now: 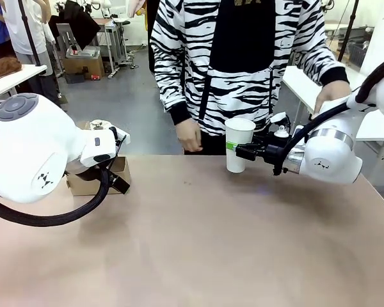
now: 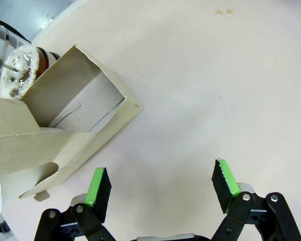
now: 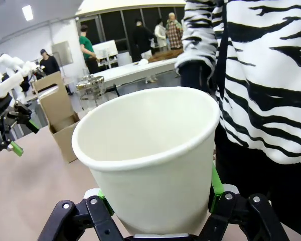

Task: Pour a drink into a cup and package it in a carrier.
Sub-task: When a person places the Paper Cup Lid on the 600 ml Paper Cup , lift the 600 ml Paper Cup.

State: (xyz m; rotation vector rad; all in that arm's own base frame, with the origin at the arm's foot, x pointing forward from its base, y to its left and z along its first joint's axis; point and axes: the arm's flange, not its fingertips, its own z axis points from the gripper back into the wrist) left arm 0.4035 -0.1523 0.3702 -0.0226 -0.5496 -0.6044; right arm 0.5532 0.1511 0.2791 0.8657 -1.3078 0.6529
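Observation:
My right gripper (image 1: 237, 150) is shut on the white paper cup (image 1: 239, 142), holding it upright just above the table's far edge in front of the person. The right wrist view looks into the cup (image 3: 150, 145), which is empty and has no lid. The brown cardboard carrier (image 1: 89, 182) stands at the far left, partly hidden behind my left arm. In the left wrist view the carrier (image 2: 65, 125) lies up and left of my open left gripper (image 2: 163, 183), which hangs over bare table. Behind the carrier, a clear glass jar (image 2: 15, 65) holds the foamy brown drink (image 2: 41, 56).
A person in a black-and-white striped jacket (image 1: 243, 57) stands at the far edge, one hand (image 1: 191, 135) near the cup and the other (image 1: 333, 94) by my right arm. The tan table (image 1: 211, 243) is bare across its middle and front.

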